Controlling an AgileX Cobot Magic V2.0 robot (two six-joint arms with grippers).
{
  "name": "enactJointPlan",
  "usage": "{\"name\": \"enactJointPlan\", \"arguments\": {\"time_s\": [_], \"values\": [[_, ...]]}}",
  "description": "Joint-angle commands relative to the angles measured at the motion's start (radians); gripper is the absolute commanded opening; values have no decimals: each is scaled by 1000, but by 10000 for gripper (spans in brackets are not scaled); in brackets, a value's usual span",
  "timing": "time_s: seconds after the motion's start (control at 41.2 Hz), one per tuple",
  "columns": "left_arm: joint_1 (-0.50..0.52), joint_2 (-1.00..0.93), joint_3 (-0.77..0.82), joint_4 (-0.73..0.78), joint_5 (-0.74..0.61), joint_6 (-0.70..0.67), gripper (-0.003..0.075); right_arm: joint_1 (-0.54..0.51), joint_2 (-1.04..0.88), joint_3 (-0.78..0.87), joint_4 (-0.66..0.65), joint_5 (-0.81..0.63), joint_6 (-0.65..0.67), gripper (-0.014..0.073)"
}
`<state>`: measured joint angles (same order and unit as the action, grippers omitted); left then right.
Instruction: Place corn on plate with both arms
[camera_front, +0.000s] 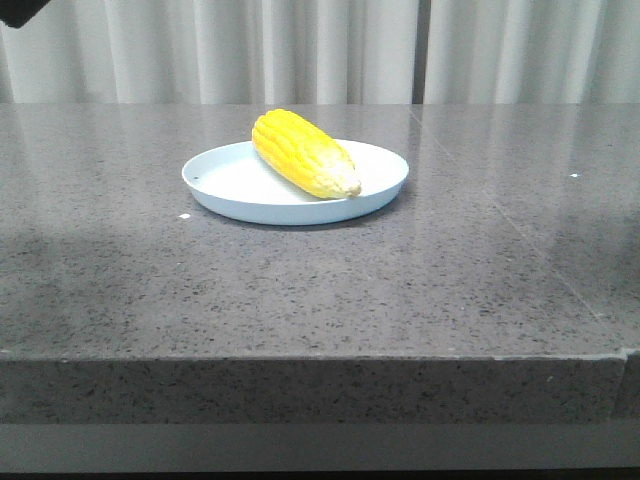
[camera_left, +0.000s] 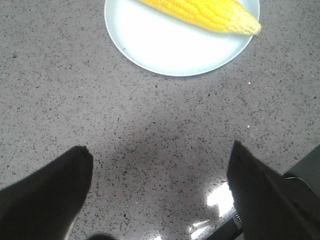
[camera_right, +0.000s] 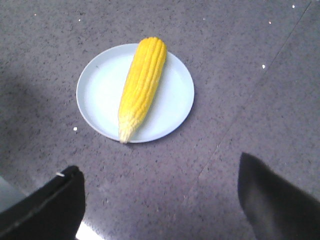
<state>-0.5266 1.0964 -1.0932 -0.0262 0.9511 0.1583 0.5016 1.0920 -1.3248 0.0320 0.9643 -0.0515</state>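
Observation:
The yellow corn (camera_front: 303, 153) lies across the pale blue-white plate (camera_front: 230, 180) on the grey stone table, its paler tip pointing to the front right. It also shows in the left wrist view (camera_left: 205, 12) on the plate (camera_left: 170, 50), and in the right wrist view (camera_right: 141, 86) on the plate (camera_right: 97, 95). My left gripper (camera_left: 160, 155) is open and empty, raised over bare table well short of the plate. My right gripper (camera_right: 160, 172) is open and empty, also above bare table away from the plate. Only the tip of my left gripper shows in the front view.
The grey speckled table (camera_front: 320, 290) has its front edge near the camera. White curtains (camera_front: 320, 50) hang behind the table. A seam in the stone (camera_right: 220, 140) runs beside the plate. A dark shape (camera_front: 25, 10) sits at the top left corner.

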Motion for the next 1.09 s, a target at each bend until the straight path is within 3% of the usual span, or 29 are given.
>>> {"name": "enactJointPlan", "arguments": {"time_s": [0.0,0.412,0.848,0.97,1.067], "values": [[-8,-21,-25,-7,-57,-11,544,-1,-121,80,-16,-55,-12,642],[-8,-21,-25,-7,-64,-11,544,-2,-433,355,-32,-4,13,642],[-8,-21,-25,-7,-57,-11,544,-2,-485,383,-37,23,13,641],[-8,-21,-25,-7,-53,-11,543,-2,-485,383,-40,23,13,545],[-8,-21,-25,-7,-53,-11,499,-2,-485,383,-40,23,13,363]]}}
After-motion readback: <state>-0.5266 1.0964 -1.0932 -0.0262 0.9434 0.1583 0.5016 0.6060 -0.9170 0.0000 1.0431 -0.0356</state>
